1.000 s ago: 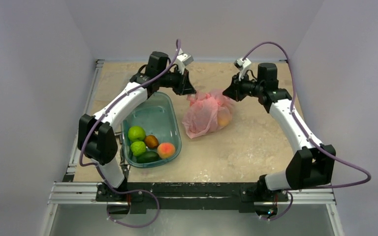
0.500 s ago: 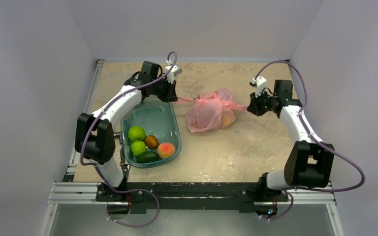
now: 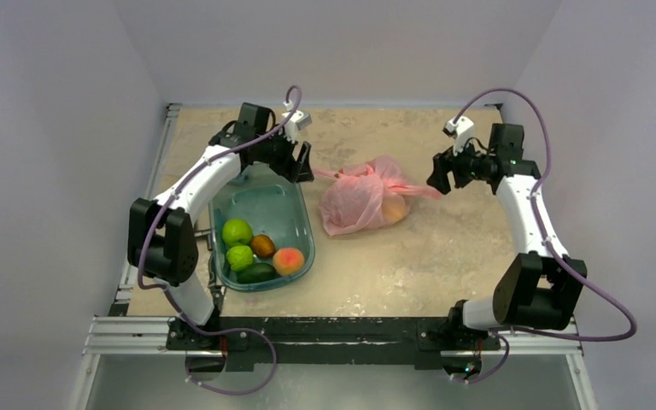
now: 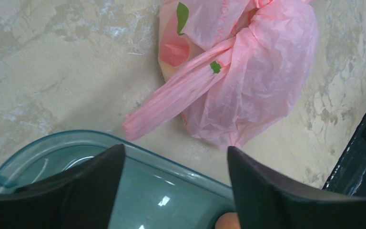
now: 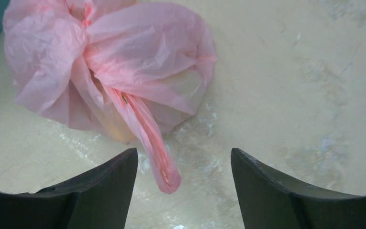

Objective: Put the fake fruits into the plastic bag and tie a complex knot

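Observation:
The pink plastic bag [image 3: 360, 201] lies on the table between both arms, with an orange fruit [image 3: 390, 207] showing through its thin skin. Its handles are bunched into a knot [image 3: 366, 172] on top [image 5: 85, 16]. One loose handle tail [image 4: 171, 102] points toward my left gripper [image 3: 305, 162], which is open above the tub's rim [image 4: 175, 150] and holds nothing. The other tail [image 5: 147, 131] droops between the fingers of my open right gripper [image 3: 438, 175] without being pinched [image 5: 184, 152].
A teal clear tub [image 3: 265, 201] stands left of the bag with several fake fruits in its near end: two green ones [image 3: 237, 231], a brown one [image 3: 262, 245], a peach [image 3: 288, 260] and a dark avocado [image 3: 256, 273]. The tub's rim [image 4: 181, 160] lies just under my left fingers.
Both grippers pulled the handles taut to either side, then opened and let go. The handle tails now hang slack and the arms have backed slightly away from the bag.

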`<state>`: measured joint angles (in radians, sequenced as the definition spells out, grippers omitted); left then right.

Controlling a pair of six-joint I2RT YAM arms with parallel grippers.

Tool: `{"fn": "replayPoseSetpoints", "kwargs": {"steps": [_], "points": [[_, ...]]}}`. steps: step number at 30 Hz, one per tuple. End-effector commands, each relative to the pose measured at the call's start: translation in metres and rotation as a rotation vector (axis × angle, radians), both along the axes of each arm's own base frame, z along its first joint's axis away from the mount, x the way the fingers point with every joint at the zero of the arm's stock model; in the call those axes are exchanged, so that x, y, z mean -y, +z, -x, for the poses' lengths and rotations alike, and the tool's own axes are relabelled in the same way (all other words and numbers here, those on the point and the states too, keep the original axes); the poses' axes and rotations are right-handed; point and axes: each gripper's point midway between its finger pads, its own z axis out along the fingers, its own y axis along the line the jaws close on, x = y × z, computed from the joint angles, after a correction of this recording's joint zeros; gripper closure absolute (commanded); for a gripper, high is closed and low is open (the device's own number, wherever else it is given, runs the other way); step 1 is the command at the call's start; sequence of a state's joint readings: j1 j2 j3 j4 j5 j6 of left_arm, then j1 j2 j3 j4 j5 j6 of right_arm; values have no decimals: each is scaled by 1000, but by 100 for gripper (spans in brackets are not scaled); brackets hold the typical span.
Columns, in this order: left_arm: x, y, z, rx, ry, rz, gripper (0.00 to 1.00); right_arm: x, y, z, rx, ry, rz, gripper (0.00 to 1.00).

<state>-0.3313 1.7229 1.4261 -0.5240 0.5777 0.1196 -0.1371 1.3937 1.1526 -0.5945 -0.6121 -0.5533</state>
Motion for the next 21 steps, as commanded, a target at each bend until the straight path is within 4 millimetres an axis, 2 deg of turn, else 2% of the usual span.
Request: {"fn": "replayPoseSetpoints", "kwargs": {"steps": [1, 2, 3, 4, 5, 8, 12, 14, 16, 19, 21], "points": [[-2, 71, -4, 120, 1, 82, 11, -13, 63, -9, 107, 30, -87, 21], [-1, 82, -4, 138, 0, 94, 3, -14, 75, -11, 126, 24, -105, 11], [-1, 92, -3, 150, -2, 104, 0, -16, 87, -16, 149, 15, -131, 3], [-1, 103, -3, 161, -4, 112, 0, -19, 98, -19, 159, 5, -162, 2], [0, 121, -4, 185, -5, 125, 0, -21, 110, -24, 179, -1, -187, 1], [-6, 152, -9, 192, 21, 131, 0, -23, 147, -44, 236, -35, -262, 1], [-31, 185, -24, 176, 109, 122, 0, -11, 178, -75, 271, -128, -340, 1], [-53, 194, -36, 169, 187, 140, 0, 3, 182, -91, 276, -184, -366, 1], [-83, 199, -49, 163, 292, 153, 0, 19, 181, -104, 254, -246, -399, 1], [-133, 196, -64, 163, 455, 118, 0, 51, 165, -119, 210, -336, -406, 1], [-173, 183, -72, 140, 580, 72, 0, 73, 147, -124, 177, -394, -404, 1]]}}
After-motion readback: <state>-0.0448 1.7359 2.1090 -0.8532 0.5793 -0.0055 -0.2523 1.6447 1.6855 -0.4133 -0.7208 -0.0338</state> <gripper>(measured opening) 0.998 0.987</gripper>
